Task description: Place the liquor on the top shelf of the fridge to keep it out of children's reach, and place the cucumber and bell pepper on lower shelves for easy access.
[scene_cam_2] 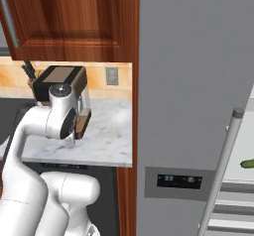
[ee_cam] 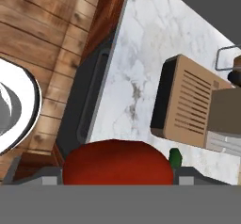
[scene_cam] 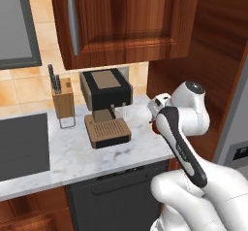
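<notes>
Red pepper (ee_cam: pixel 117 163) sits between my gripper's (ee_cam: pixel 117 171) fingers in the hand view, jaws closed on it above the marble counter (ee_cam: pixel 141 77), with a green stub beside it. From the right base view I see the cucumber (scene_cam_2: pixel 247 163) on a white shelf behind the fridge (scene_cam_2: pixel 198 81) door. Beside my arm stands the coffee machine (scene_cam: pixel 105 106).

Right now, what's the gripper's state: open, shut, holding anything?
Gripper: closed on the bell pepper, which sits between its fingertips above the marble counter.
</notes>
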Available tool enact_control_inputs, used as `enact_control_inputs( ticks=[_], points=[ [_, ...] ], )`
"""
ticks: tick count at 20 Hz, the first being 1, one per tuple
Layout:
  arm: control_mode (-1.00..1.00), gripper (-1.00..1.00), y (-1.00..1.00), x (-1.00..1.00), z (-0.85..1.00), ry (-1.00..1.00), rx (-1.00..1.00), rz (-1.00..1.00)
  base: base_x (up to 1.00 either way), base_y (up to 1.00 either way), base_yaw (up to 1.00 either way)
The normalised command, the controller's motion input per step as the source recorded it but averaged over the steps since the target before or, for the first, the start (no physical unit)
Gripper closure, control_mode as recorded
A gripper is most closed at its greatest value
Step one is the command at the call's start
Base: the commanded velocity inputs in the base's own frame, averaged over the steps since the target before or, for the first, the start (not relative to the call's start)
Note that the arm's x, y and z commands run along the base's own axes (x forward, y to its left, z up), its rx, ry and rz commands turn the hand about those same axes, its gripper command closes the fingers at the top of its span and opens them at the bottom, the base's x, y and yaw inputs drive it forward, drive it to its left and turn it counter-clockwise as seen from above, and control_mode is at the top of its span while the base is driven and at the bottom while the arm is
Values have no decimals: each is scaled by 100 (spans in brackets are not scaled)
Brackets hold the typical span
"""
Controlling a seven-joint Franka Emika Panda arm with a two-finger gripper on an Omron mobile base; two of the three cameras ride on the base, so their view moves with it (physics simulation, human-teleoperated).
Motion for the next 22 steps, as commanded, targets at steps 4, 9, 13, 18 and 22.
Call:
enact_control_inputs(
  ticks=[4, 9, 13, 18, 22],
  points=[
    [-100, 100, -4, -67, 68, -5, -10, -7, 0, 0, 0],
    [-100, 100, -7, -49, 63, -1, -5, -8, 0, 0, 0],
    [-100, 100, 0, -37, 48, 0, -4, -7, 0, 0, 0],
    [100, 100, -1, -17, 16, 0, -1, -2, -40, -13, -5],
    [100, 100, 0, 0, 0, 0, 0, 0, -91, -56, -17]
  ],
)
